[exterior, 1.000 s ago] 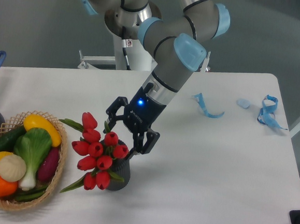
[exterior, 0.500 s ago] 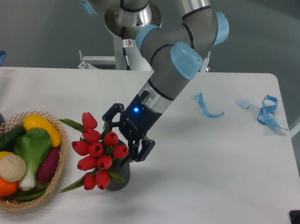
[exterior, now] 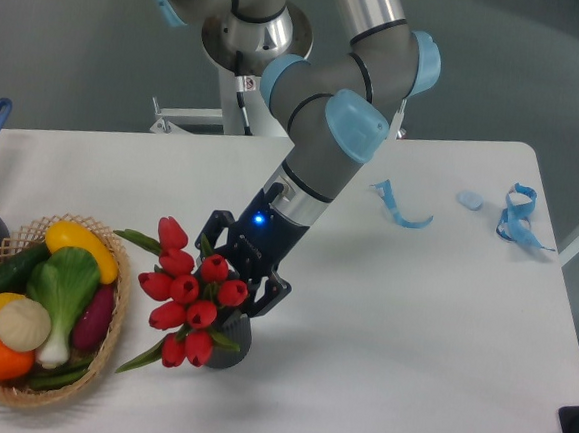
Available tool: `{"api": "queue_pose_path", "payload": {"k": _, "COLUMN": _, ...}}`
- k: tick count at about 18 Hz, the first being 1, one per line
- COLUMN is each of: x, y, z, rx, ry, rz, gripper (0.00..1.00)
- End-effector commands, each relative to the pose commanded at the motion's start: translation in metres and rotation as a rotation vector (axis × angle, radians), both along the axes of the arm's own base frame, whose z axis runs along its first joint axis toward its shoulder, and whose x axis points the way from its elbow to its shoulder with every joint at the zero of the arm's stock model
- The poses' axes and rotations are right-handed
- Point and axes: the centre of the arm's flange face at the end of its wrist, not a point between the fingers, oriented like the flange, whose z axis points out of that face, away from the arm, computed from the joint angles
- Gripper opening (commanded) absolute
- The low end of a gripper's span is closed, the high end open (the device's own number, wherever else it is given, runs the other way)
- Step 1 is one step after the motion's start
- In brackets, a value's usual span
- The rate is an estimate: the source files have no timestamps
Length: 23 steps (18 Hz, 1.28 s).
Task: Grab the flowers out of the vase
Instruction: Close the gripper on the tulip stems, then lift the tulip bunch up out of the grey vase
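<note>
While the flowers (exterior: 190, 304) sit in the vase (exterior: 232, 340) beside the basket (exterior: 109, 348), jaws look spread around the stems below the buds. Gripper (exterior: 233, 272) should pinch the stems gently, lift straight up.

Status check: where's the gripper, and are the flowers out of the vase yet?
Gripper open, down at the bunch's right side. Flowers not yet out of the vase. Wicker basket close on the left, not blocking.
</note>
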Motion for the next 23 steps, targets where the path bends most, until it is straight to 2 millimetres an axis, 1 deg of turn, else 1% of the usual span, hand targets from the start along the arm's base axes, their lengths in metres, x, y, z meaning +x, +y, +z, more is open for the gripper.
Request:
{"api": "queue_pose_path", "payload": {"k": 3, "x": 0.000, "y": 0.000, "z": -0.002, "rx": -0.002, "ry": -0.002, "rz": 0.000, "gripper": 0.44}}
{"api": "queue_pose_path", "payload": {"k": 5, "x": -0.001, "y": 0.000, "z": -0.002, "rx": -0.001, "ry": -0.003, "rz": 0.001, "gripper": 0.34}}
{"api": "queue_pose_path", "payload": {"k": 8, "x": -0.002, "y": 0.001, "z": 0.001, "rx": 0.004, "ry": -0.003, "rz": 0.001, "gripper": 0.34}}
{"api": "queue_pose_path", "payload": {"k": 11, "x": -0.002, "y": -0.001, "z": 0.008, "rx": 0.026, "ry": -0.009, "rz": 0.002, "gripper": 0.34}}
{"api": "queue_pose_path", "payload": {"k": 14, "x": -0.003, "y": -0.001, "z": 0.018, "rx": 0.046, "ry": -0.075, "rz": 0.041, "gripper": 0.34}}
{"api": "queue_pose_path", "payload": {"k": 15, "x": -0.002, "y": -0.001, "z": 0.024, "rx": 0.049, "ry": -0.081, "rz": 0.052, "gripper": 0.34}}
{"api": "queue_pose_path", "payload": {"k": 17, "x": 0.003, "y": -0.003, "z": 0.046, "rx": 0.068, "ry": -0.071, "rz": 0.064, "gripper": 0.35}}
{"api": "queue_pose_path", "payload": {"k": 19, "x": 0.002, "y": -0.006, "z": 0.057, "rx": 0.072, "ry": -0.081, "rz": 0.089, "gripper": 0.35}}
{"api": "queue_pose_path", "payload": {"k": 23, "x": 0.004, "y": -0.010, "z": 0.089, "rx": 0.096, "ry": -0.080, "rz": 0.126, "gripper": 0.35}}
